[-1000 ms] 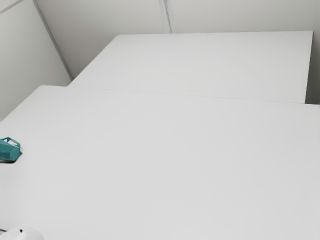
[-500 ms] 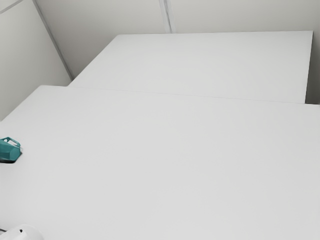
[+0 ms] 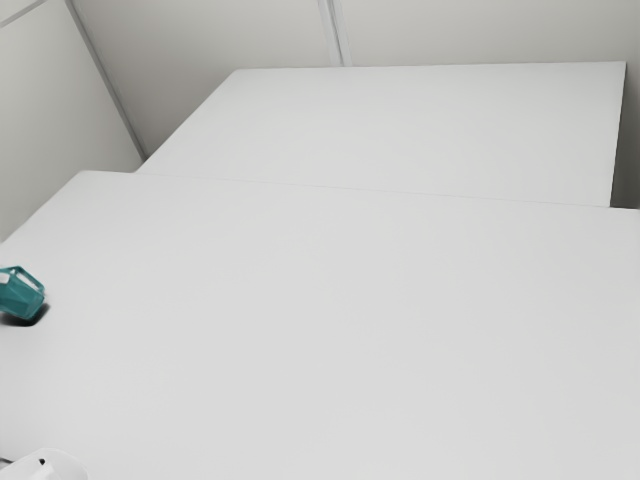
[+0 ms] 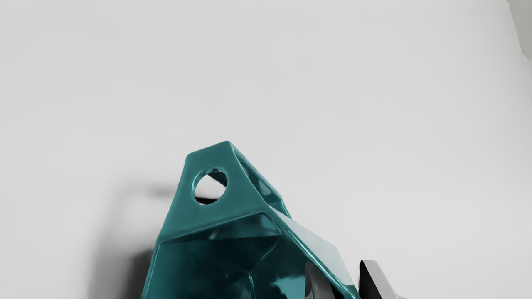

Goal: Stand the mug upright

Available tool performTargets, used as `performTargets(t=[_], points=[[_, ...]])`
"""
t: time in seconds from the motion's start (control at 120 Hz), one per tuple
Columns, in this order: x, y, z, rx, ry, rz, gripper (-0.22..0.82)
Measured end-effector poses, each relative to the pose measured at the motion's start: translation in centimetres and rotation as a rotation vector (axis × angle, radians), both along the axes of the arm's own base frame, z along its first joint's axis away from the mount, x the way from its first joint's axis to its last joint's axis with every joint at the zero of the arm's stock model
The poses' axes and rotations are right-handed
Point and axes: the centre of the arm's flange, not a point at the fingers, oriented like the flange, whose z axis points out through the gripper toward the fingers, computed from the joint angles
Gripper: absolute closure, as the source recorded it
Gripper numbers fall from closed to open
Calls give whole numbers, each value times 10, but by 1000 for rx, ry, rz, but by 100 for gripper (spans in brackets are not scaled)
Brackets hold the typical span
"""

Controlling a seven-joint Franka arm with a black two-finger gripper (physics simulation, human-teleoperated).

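The teal faceted mug [image 3: 20, 295] is at the exterior view's left edge, tilted and raised a little above its shadow on the table. In the wrist view, the mug [image 4: 241, 199] shows its open mouth and its handle with a round hole. My gripper [image 4: 341, 274] is shut on the mug's wall near the rim, one finger inside the mouth and the other outside. The lower part of the mug is cut off there.
The white table [image 3: 340, 330] spreads beneath the mug, with a second white surface [image 3: 400, 130] beyond it and pale walls behind. A rounded white object [image 3: 50, 468] with a small dark spot lies at the exterior view's lower left corner.
In the exterior view the mug has risen slightly and tipped further, and its dark shadow now shows apart below it. Before, it lay lower against the table.
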Motion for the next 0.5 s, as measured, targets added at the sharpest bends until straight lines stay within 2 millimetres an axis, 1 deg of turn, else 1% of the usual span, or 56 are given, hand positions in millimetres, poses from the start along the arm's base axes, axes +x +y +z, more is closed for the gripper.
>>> performTargets(t=[0.167,0.267,0.325,0.4,0.467,0.5], points=[[2,-7,8,-38,-24,-24,74],[1,-10,24,-42,-34,-39,76],[0,-14,35,-47,-35,-47,77],[-2,-28,56,-60,-24,-59,78],[5,-48,84,-45,-5,-89,78],[12,-61,99,-27,9,-112,78]])
